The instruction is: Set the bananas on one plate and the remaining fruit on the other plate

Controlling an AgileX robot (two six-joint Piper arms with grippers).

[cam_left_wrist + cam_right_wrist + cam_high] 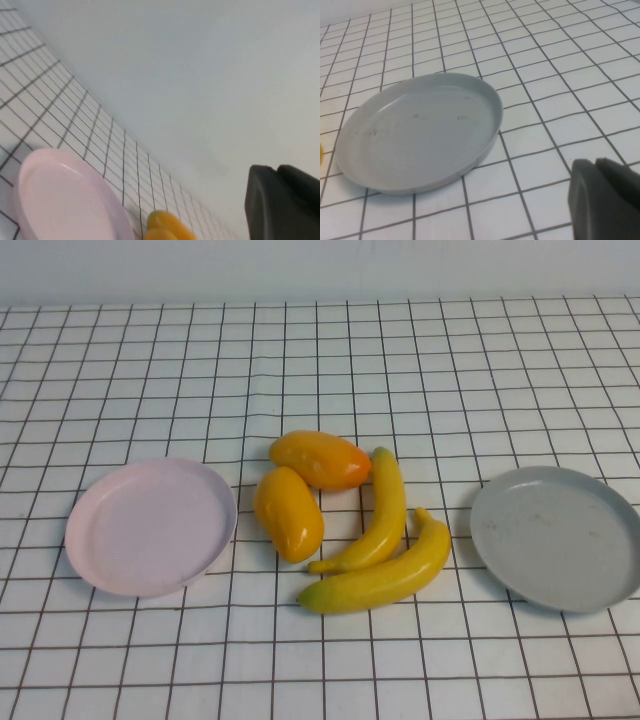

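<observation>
Wrist views: left gripper point(282, 202) beside pink plate point(65, 200), right gripper point(605, 200) beside grey-blue plate point(420, 132), finger spread indiscernible.

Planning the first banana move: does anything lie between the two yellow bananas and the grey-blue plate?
Nothing visible does. The long curved yellow bananas lie left of the round grey-blue plate, with only bare checked tablecloth between. Neither the left nor the right end effector appears in the high view.
</observation>
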